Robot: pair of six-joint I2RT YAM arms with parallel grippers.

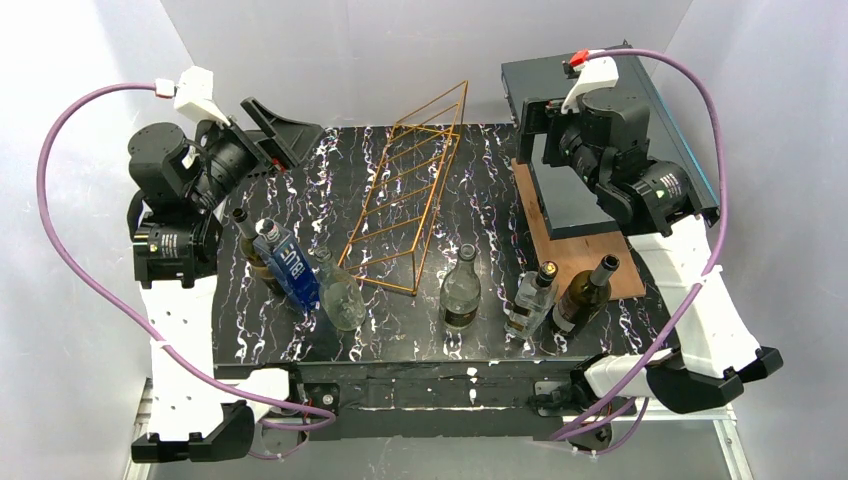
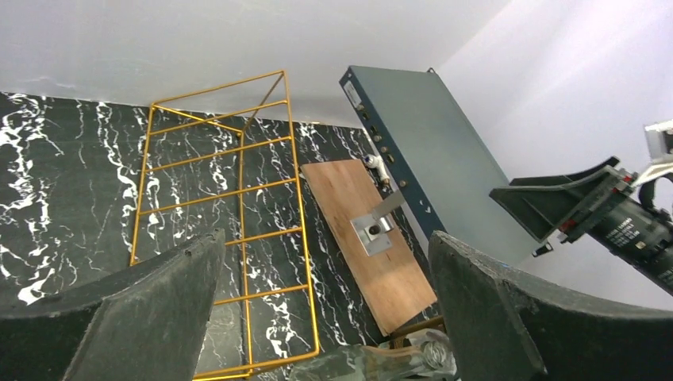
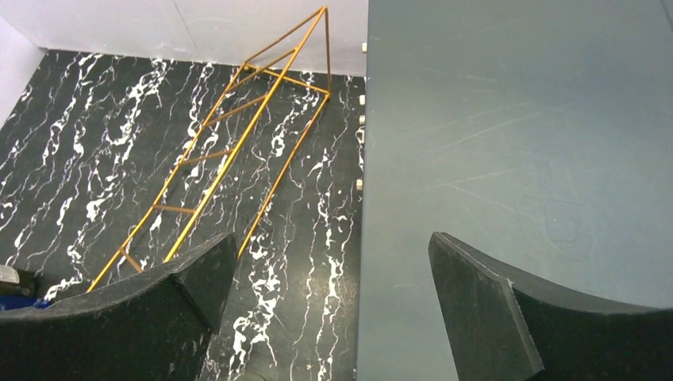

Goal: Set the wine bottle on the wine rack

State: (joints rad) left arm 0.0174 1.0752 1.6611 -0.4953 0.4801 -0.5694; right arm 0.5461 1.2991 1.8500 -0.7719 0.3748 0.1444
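Wine rack (image 1: 405,190) at frame centre in the top view, lying on the table (image 1: 480,170), running diagonally from lower centre to upper centre. Copper wire, triangular ends, rungs bare.
Six bottles upright along the lower part of the frame, all on the tabletop, off the rack:
- left cluster, packed close: dark bottle (image 1: 250,250), blue bottle (image 1: 290,265), clear bottle (image 1: 340,292), that last one just beside the rack's lower end
- lone clear bottle (image 1: 461,288) right of the rack's lower end
- gold-capped bottle (image 1: 530,300) and dark-green bottle (image 1: 585,292) side by side by the lower end of the wooden board (image 1: 590,255)

Dark flat box (image 1: 575,205) at upper right, overlapping the board; contents not visible.
Left gripper (image 1: 285,140) at upper left, jaws spread wide, nothing between them. Right gripper (image 1: 535,130) over the box, likewise spread wide.
Tabletop black with white marble veining. Plain white walls on three sides. Purple cables (image 1: 60,200) looping off both arms.
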